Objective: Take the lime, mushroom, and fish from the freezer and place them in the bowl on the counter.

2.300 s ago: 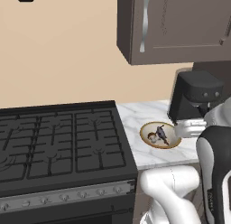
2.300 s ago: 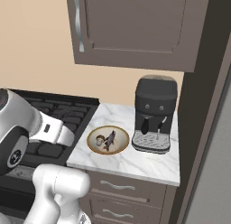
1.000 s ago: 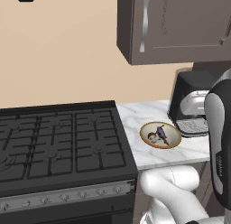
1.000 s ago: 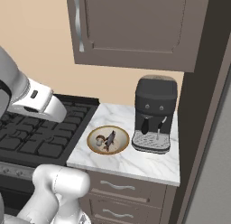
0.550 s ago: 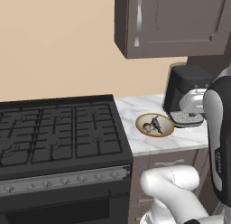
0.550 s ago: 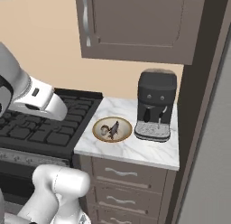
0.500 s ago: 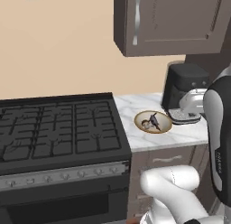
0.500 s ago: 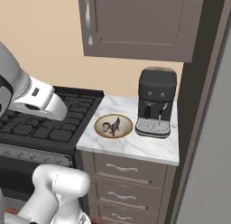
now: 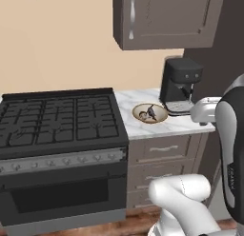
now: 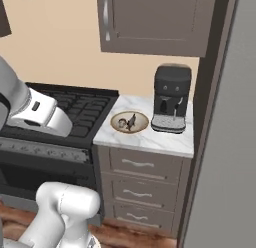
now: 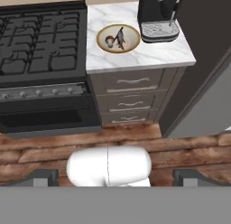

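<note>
Hand view: my end effector [image 11: 115, 175] hangs high over the wooden floor [image 11: 40, 146], its two tips wide apart and holding nothing. The round bowl [image 11: 118, 38] has a tan rim and a cream inside. It sits on the white marble counter [image 11: 135, 56], between the black stove [image 11: 43, 38] and the dark coffee machine [image 11: 155, 13]. Small dark and pale food lies inside it.
</note>
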